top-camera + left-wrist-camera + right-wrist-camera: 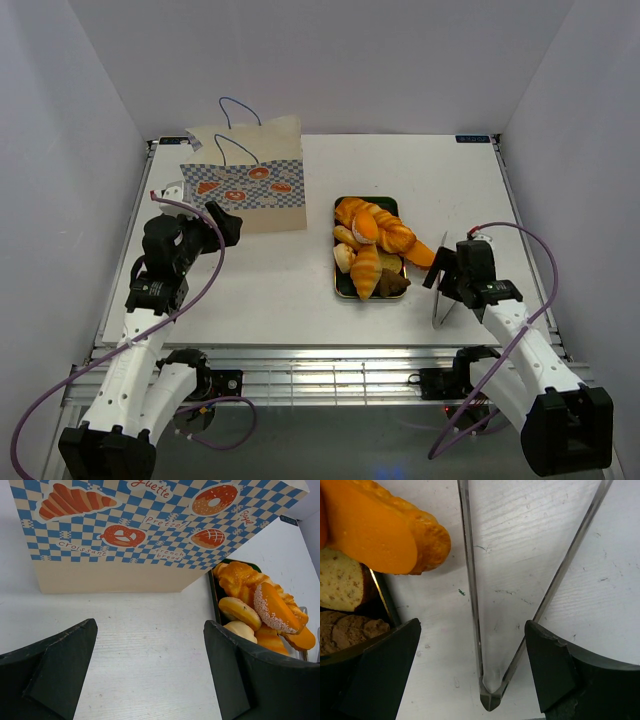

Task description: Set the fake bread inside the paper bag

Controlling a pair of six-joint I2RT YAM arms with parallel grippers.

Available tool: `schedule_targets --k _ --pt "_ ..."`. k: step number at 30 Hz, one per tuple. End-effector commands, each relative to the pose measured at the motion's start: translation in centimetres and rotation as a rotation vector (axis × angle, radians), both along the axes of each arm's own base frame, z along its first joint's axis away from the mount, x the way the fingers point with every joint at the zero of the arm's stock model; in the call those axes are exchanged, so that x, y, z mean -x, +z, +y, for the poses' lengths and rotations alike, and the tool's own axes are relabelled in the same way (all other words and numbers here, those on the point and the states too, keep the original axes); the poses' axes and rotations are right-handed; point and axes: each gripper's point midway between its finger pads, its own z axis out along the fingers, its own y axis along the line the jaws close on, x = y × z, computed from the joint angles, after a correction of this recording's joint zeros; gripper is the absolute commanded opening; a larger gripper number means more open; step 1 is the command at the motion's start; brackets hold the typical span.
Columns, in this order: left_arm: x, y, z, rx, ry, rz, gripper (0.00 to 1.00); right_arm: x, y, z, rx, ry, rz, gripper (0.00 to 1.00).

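Right wrist view: my right gripper (471, 630) is wide open astride the metal tongs (490, 700), holding nothing. The fake bread (372, 245) lies piled on the tray (343, 291); next I should clamp the tongs.

Robotics lab test cell: white table (280, 290) between plain white wall panels (70, 150), aluminium rail frame (330, 372).

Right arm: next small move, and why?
Probably lower the right gripper and close on the metal tongs: its jaws are open astride them on the table, and the fake bread is piled on the tray.
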Motion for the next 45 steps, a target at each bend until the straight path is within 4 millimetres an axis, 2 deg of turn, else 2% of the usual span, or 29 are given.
schedule_targets --k 1,9,18,24,33,38,45 --pt "0.3 0.7 -0.5 0.012 -0.024 -0.022 0.98 -1.0 2.3 -1.0 0.043 -0.060 -0.064 0.90" --pt "0.4 0.8 -1.0 0.014 -0.042 -0.020 0.98 -0.6 3.0 -2.8 0.089 -0.170 -0.067 0.90" --pt "0.6 0.8 -1.5 0.011 -0.057 -0.019 0.98 0.0 0.1 -2.0 0.060 -0.156 -0.001 0.90" --pt "0.7 0.8 -1.8 0.008 -0.070 -0.017 0.98 -0.6 -0.1 -2.1 0.063 -0.172 -0.005 0.90" --pt "0.7 0.8 -1.9 0.003 -0.071 -0.017 0.98 -0.9 -2.0 -2.2 0.074 -0.189 0.054 0.90" --pt "0.8 0.7 -2.0 0.001 -0.075 -0.014 0.98 -1.7 -2.1 -2.1 0.071 -0.194 0.047 0.90" --pt "0.7 0.5 -2.1 -0.004 -0.077 -0.007 0.98 -2.4 -2.7 -2.6 0.109 -0.213 0.070 1.00"
